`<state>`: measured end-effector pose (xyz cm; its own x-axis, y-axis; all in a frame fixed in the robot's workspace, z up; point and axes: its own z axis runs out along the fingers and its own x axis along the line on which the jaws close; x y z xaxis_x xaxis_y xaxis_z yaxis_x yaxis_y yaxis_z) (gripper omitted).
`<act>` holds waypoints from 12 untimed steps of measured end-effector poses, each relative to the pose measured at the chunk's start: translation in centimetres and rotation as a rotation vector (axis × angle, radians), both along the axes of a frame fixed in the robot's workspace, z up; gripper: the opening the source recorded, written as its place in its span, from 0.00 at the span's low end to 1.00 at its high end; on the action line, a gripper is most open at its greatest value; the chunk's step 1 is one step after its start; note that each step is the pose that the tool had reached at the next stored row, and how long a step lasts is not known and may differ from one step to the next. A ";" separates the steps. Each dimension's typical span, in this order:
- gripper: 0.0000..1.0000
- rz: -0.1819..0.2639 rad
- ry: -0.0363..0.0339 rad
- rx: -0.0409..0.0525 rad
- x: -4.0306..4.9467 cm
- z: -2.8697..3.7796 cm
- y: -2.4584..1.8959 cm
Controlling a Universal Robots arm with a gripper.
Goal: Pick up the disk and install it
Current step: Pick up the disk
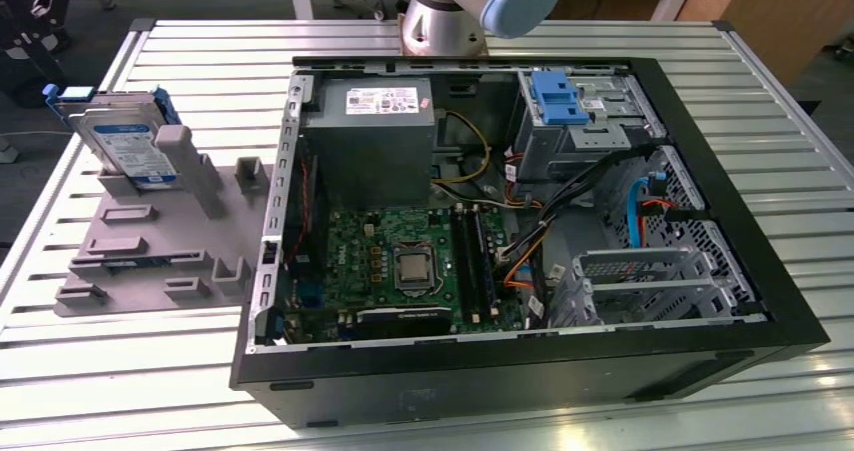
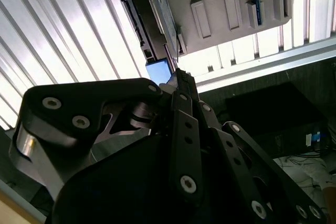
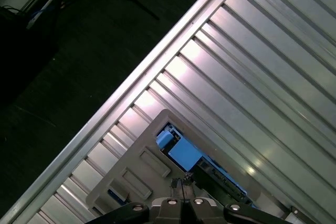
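Observation:
The disk [image 1: 127, 136] is a silver drive with a white-and-blue label in a blue carrier frame. It stands on edge in a grey slotted stand [image 1: 147, 246] at the exterior view's left, on the table beside the open computer case [image 1: 534, 231]. In both wrist views my gripper [image 2: 176, 73] [image 3: 181, 184] hovers well above the stand, fingertips together and holding nothing. Past the fingertips the disk [image 2: 153, 22] shows edge-on, and its blue carrier [image 3: 184, 153] sits just beyond the tips.
The open case holds a grey power supply [image 1: 367, 141], a green motherboard [image 1: 400, 261], cables and a metal drive bay with a blue latch piece [image 1: 554, 96]. The arm's base [image 1: 447, 11] stands behind the case. The ribbed metal table [image 1: 774, 121] ends near the stand.

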<state>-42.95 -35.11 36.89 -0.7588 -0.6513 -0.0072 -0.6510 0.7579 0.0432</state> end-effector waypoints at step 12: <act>0.11 0.115 0.0000 0.0000 0.00 -0.05 0.00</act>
<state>-42.95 -35.12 36.84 -0.6792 -0.7339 -0.0072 -0.7335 0.6784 0.0431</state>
